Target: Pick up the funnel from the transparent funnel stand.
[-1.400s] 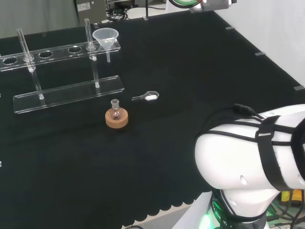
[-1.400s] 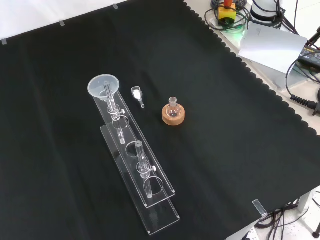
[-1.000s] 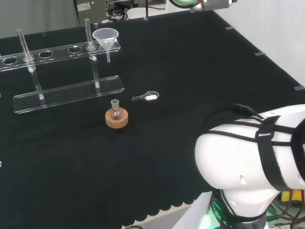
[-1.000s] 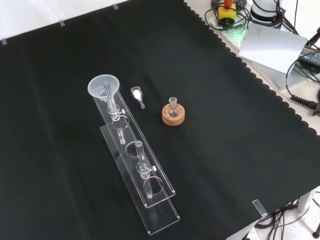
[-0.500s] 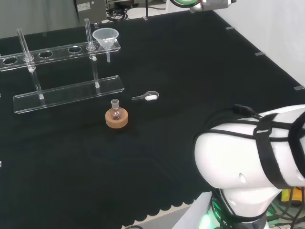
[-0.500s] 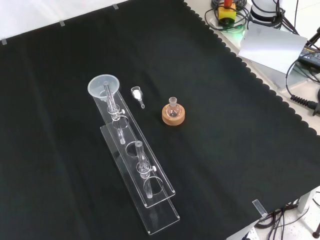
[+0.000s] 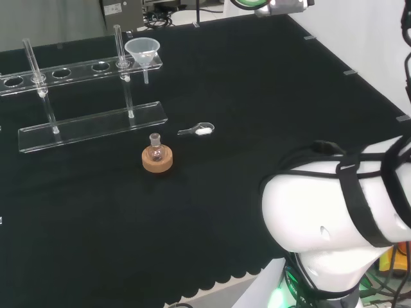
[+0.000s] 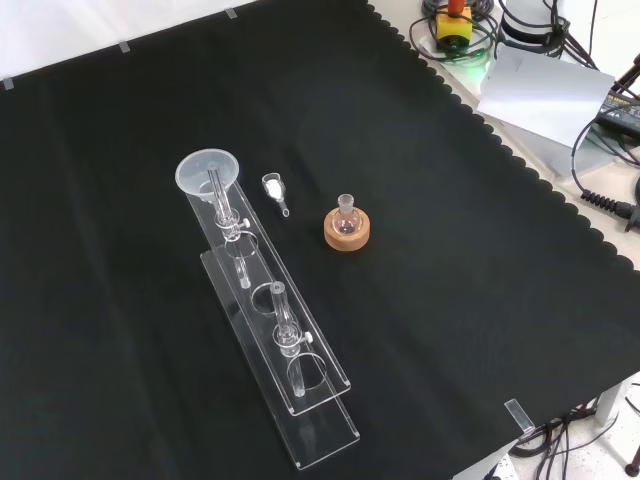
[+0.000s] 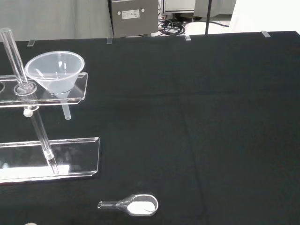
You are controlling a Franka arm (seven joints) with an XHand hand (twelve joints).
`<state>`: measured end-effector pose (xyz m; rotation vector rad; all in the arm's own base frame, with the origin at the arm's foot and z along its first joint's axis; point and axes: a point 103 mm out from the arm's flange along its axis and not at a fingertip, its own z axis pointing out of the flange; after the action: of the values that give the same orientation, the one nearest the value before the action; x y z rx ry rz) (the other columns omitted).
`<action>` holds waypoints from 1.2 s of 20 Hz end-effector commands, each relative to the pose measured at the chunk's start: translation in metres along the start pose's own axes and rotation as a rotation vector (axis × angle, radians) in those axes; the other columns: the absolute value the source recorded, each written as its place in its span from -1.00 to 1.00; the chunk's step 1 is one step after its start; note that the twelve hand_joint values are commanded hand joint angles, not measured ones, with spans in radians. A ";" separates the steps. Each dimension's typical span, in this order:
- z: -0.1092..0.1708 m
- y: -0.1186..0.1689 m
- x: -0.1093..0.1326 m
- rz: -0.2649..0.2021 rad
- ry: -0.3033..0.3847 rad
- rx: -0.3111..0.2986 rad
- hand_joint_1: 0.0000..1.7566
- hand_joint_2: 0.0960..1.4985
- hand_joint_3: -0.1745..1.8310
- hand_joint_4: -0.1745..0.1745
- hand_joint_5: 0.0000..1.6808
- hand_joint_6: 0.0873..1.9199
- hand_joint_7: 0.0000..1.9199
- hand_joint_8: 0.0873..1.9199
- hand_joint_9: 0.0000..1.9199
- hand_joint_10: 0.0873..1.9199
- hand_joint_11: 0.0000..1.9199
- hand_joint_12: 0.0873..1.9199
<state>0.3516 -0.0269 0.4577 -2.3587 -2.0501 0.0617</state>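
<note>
Funnel (image 7: 142,51) seated in the right-end hole of the transparent funnel stand (image 7: 90,123), head view, at the desk's (image 7: 257,96) far left. Hand state: holding nothing; open or closed, cannot tell.

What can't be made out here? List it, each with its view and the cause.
- Flask on the cork ring: whether it holds anything, in head and front views; too small.
- Funnel stand: its far end in the wrist view; cut off by the edge.
- Funnel spout tip: whether it reaches the stand's base plate, in the front view; clear parts overlap.
- Scoop: what the white stuff in it is, in any view; too small.
</note>
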 end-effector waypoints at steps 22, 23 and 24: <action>0.085 0.196 0.090 -0.250 -0.102 0.196 -0.76 0.37 -0.52 -0.10 -0.73 -1.00 -0.79 -0.42 -0.64 -0.38 -0.83 0.40; 0.088 0.199 0.095 -0.259 -0.108 0.205 -0.73 0.35 -0.53 -0.10 -0.73 -1.00 -0.80 -0.42 -0.63 -0.38 -0.83 0.40; 0.091 0.202 0.099 -0.265 -0.114 0.213 -0.71 0.33 -0.53 -0.10 -0.73 -1.00 -0.80 -0.42 -0.63 -0.38 -0.83 0.40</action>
<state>0.5382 0.0067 0.3801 -2.1022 -2.2049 0.3007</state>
